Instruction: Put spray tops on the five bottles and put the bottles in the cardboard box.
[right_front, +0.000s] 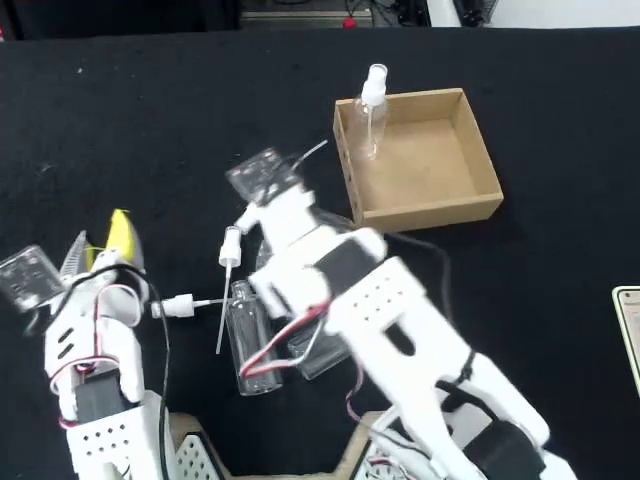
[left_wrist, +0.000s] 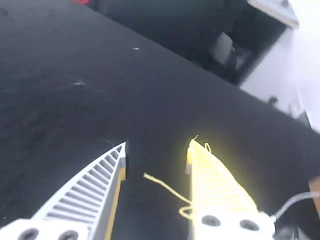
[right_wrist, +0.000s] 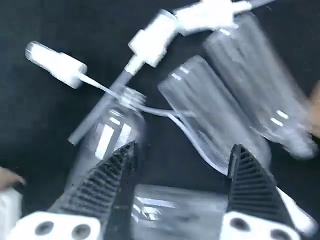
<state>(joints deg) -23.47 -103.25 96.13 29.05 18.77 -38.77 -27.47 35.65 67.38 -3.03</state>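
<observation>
The right gripper (right_wrist: 184, 150) hung open over loose bottles (right_wrist: 215, 115), the left gripper (left_wrist: 158, 150) open above the surface (left_wrist: 75, 100), one capped bottle (right_front: 371, 115) in the box (right_front: 430, 213).

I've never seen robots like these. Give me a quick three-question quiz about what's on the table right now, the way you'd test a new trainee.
1. How many bottles stand in the cardboard box? A) none B) one C) three
2. True or false: the left gripper is shut tight.
3. Under the right gripper, are the clear bottles upright or lying down?
Key: 1 B, the capped bottle in a corner of the box. 2 False, it is open and holds nothing. 3 Lying down.
</observation>
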